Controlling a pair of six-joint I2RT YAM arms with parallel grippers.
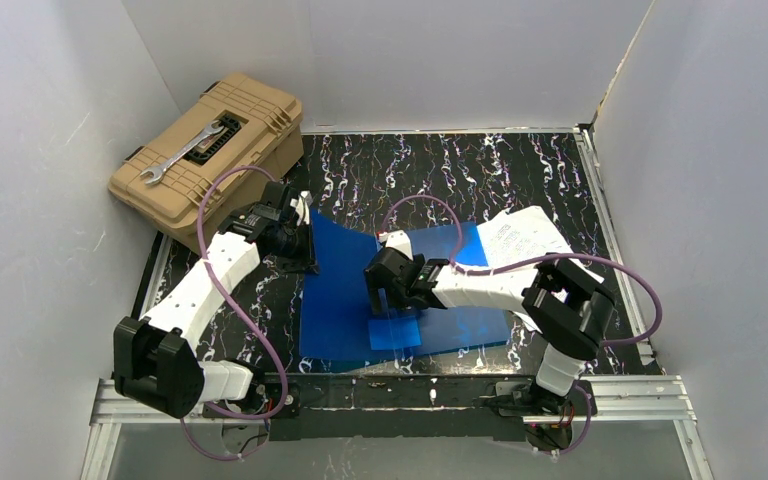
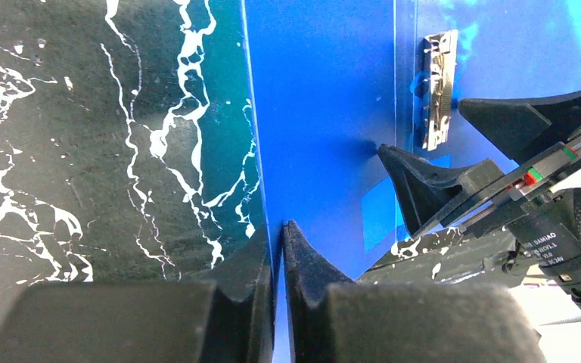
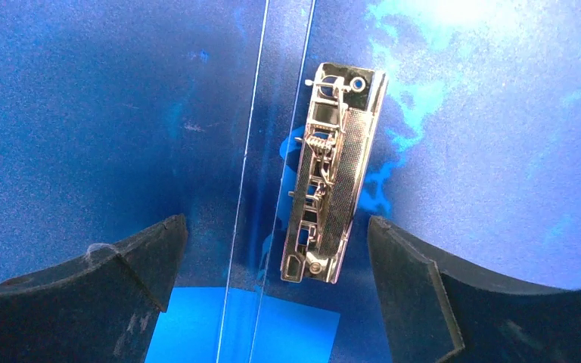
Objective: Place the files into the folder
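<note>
The folder point(image 1: 340, 310) lies open in the middle of the counter point(image 1: 480, 170). My left end effector point(image 2: 281, 246) is pinched together on the free edge of its left cover, with that flap tilted up off the surface. My right end effector point(image 3: 276, 227) hangs over the spine with its fingers apart and nothing gripped. The metal clip point(image 3: 331, 174) sits just below, between the two fingertips. The files point(image 1: 525, 238) lie at the folder's far right corner, a white stack that seems to overlap the right leaf, well apart from both end effectors.

I judge the cover to be thin, glossy and springy. It will likely slip in a loose pinch and flop shut if I let go, so the grip belongs right at the edge where I have it.

The sheets look light and limp, and they lie nearly flat, so there is little to get a finger under. I would take them at the corner or edge that lifts off the counter and close gently. Loose pages may fan apart or slide over one another and over the slick plastic. The clip looks spring-loaded and probably stiff.
</note>
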